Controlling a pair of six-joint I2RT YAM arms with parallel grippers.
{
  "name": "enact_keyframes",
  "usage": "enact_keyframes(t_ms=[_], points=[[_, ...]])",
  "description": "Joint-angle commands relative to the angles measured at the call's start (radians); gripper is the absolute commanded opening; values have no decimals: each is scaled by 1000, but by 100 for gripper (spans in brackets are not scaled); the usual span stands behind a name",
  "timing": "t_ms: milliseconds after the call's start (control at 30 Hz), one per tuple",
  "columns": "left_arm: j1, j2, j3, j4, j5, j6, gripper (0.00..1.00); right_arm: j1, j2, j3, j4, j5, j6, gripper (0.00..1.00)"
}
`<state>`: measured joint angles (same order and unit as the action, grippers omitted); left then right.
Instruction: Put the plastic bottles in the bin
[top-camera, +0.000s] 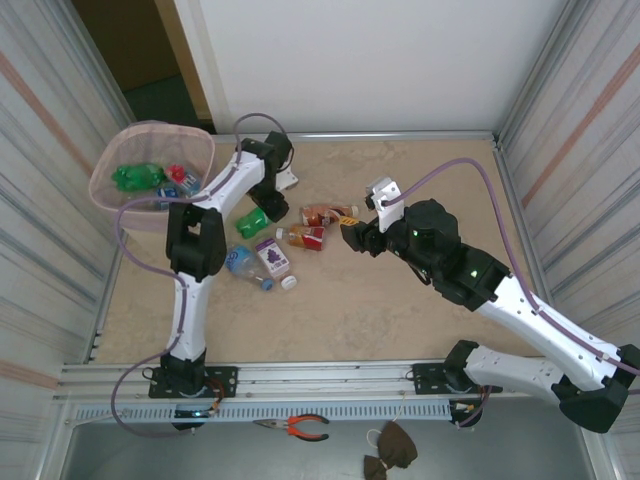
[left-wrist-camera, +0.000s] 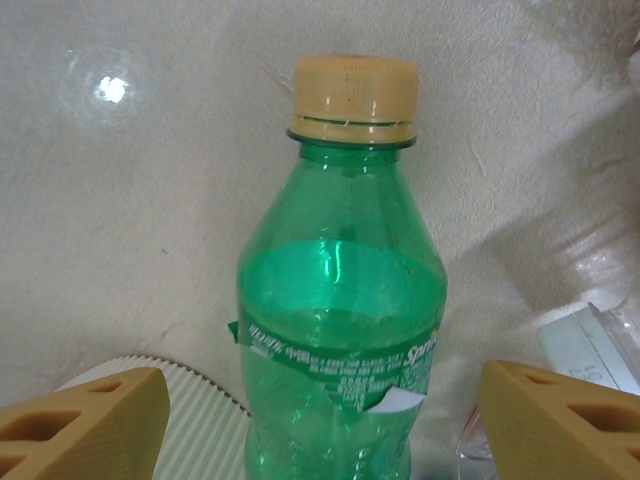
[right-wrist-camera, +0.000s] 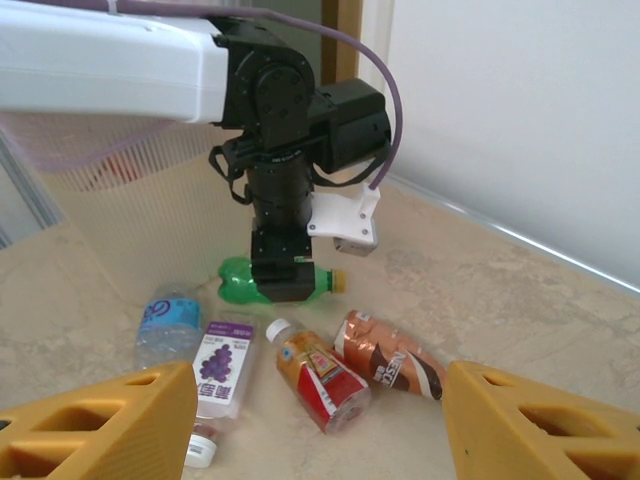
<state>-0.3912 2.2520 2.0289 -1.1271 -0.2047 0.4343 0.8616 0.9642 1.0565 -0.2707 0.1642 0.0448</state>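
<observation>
Beige stone-patterned tabletop between ribbed side walls, white wall at the back. Left gripper (top-camera: 266, 212) lowered over a green bottle (left-wrist-camera: 340, 330) lying on its side toward the table's far left, near the bin (top-camera: 205, 165). From the left wrist, tan fingers (left-wrist-camera: 85, 420) spread wide, the yellow-capped bottle centred between them — a gap on either side, neither finger touching it. Pink-lined bin at the far-left corner, holding a second green bottle (top-camera: 138, 177) and others showing red and blue. Four more plastic bottles lying loose on the table between the two arms: blue-labelled bottle (top-camera: 243, 264), purple grape-labelled bottle (top-camera: 272, 258), red-labelled bottle (top-camera: 305, 237), brown-labelled bottle (top-camera: 325, 214). Small white cap (top-camera: 289, 283) on the end of the purple one. Right gripper (top-camera: 358, 238) just right of that cluster, nearest the red and brown labels — its own yellow fingers (right-wrist-camera: 100, 420) parted, empty.
</observation>
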Motion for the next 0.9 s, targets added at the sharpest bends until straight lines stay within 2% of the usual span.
enact_keyframes(t_ms=[0,267,633,867], points=[[18,42,1,-29,38,21,81,-7,1,-8,4,8,15,65],[33,105,1,-22,80,21,82,-8,-1,-11,1,6,21,65],[36,82,1,-13,94,16,68,-9,-5,-13,3,11,21,65],[35,11,10,-15,139,-2,65,-9,-4,-14,8,7,16,65]])
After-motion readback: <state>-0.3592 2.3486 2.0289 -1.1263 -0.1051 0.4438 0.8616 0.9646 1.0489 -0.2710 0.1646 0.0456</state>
